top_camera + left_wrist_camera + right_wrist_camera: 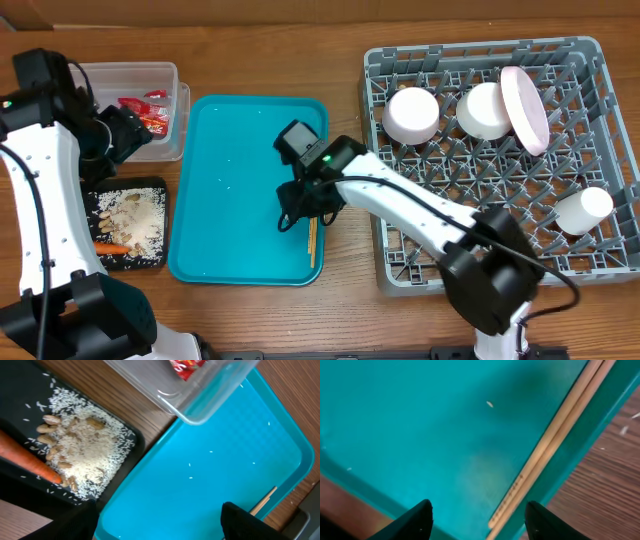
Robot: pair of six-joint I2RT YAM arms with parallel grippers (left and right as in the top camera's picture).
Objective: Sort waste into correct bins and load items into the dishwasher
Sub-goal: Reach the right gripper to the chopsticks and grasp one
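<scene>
My right gripper (297, 212) is open and empty, low over the teal serving tray (230, 200), with the wooden chopsticks (555, 440) lying between its fingers (480, 522) along the tray's right rim (312, 243). My left gripper (135, 135) is open and empty (160, 527), hovering between the clear tub (130, 75) and the black tray (150, 263). The red wrapper (145, 108) lies in the tub. The carrot (30, 457) and the rice and nuts (85, 450) lie in the black tray. The foil ball is not visible.
The grey dish rack (500, 270) at the right holds two upturned white bowls (412, 114) (483, 110), a pale plate (525, 108) on edge and a cup (583, 210). A few rice grains lie on the teal tray (225, 460).
</scene>
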